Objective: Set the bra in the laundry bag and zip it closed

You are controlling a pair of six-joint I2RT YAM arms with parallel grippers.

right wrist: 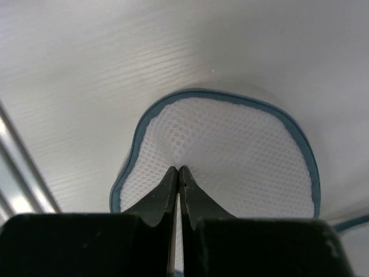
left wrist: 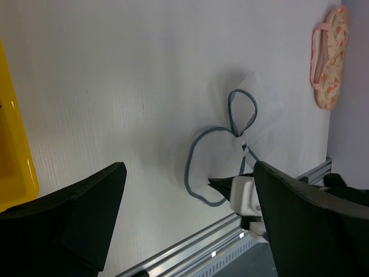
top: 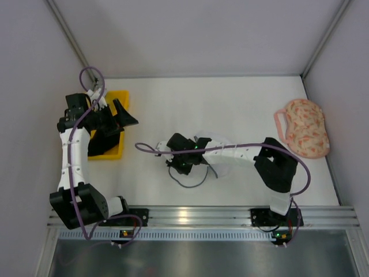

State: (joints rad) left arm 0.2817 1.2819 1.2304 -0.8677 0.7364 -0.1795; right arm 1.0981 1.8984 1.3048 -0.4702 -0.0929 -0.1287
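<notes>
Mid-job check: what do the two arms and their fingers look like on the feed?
The left arm and right arm match: white links between bulky black joint housings, a purple cable looping along each. The left fingers and right fingers are plain matte black, tapering to tips. A green light glows at the right base.

Table (top: pixel 230 104) bears yellow tray (top: pixel 115 151), laundry bag (right wrist: pixel 230 150), floral bra (top: pixel 302 128).

Open worktop (top: pixel 219 101) runs across the far middle, between the yellow tray (top: pixel 109 153) at the left and the pink bra (top: pixel 302 128) at the right. The right arm (top: pixel 236 153) lies across the near middle, its claw (right wrist: pixel 177 170) pinched on the mesh bag (right wrist: pixel 230 150). The left arm (top: pixel 72 156) overhangs the tray.
</notes>
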